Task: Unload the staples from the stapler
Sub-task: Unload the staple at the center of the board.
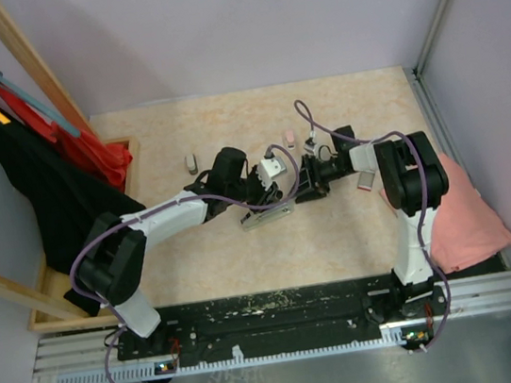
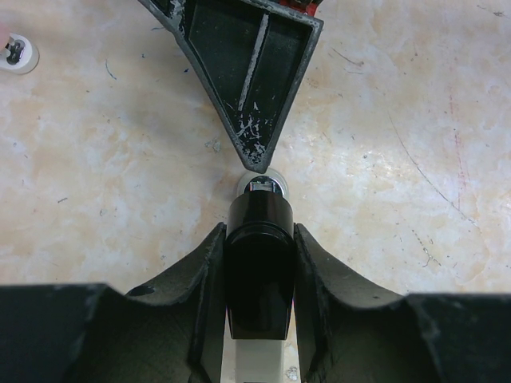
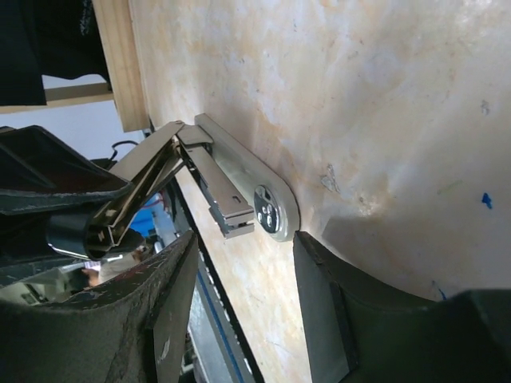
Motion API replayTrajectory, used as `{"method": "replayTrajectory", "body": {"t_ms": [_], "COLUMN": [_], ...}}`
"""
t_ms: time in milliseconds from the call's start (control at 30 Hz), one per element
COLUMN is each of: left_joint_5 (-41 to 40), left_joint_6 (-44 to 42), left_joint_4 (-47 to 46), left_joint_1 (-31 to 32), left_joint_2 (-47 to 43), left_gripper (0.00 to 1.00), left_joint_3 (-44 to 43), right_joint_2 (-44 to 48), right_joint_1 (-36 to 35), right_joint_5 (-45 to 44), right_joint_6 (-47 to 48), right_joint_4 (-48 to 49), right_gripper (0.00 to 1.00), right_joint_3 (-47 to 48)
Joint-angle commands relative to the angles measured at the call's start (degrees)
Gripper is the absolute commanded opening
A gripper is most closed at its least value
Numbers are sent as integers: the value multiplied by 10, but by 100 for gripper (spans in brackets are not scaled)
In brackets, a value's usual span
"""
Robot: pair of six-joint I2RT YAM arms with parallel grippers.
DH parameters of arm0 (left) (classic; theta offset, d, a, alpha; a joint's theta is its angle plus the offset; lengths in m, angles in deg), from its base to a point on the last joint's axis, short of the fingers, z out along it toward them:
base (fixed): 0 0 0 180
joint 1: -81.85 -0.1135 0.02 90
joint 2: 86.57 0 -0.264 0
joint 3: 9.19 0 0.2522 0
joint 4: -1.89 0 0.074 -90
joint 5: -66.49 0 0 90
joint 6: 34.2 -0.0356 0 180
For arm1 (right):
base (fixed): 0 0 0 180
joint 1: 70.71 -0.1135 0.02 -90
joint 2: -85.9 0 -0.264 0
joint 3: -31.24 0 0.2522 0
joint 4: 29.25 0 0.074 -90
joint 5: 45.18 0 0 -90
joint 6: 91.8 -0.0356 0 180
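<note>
The stapler [image 1: 263, 211] lies mid-table, hinged open, with a silver metal base [image 3: 249, 185] and a magazine [image 3: 222, 199] raised off it. My left gripper [image 1: 267, 185] is shut on the stapler's black top [image 2: 257, 267], which fills the gap between the two fingers [image 2: 315, 263]. My right gripper [image 1: 300, 183] is open, with its jaws either side of the base's rounded front end [image 3: 271, 214], not touching it. In the left wrist view one of its fingers [image 2: 247, 72] points at the stapler's tip [image 2: 260, 183]. No loose staples show.
A wooden rack with black and red clothes [image 1: 45, 183] stands at the left. A pink cloth [image 1: 458, 211] lies at the right edge. A small grey item [image 1: 190, 163] and a small pink item [image 1: 289, 137] sit behind the stapler.
</note>
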Motion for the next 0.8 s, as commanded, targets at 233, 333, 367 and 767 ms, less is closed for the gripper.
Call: {"method": "replayTrajectory", "body": {"t_ms": [233,333,367,767], "left_joint_5": [18,20,21,22], "left_joint_6": [11,12,13,17], "left_joint_4": [-18,-17,-17,-16], "left_joint_1": [-2,-2,-2,-2], "left_joint_2": [-5,-5,-4,-5], "left_gripper": [0,0,0,0], "left_joint_3": [-5,-6,-6,-6], "right_joint_2": [0,-6,-8,-25], "right_joint_1": [-19,-27,-30,-39], "right_joint_5": [43,40,39,49], "right_joint_6": [-28,-28,-28,-43], "right_joint_4": [52,51,51,58], "right_gripper": [46,44,44,42], "right_joint_3": [-4,-2,-2,-1]}}
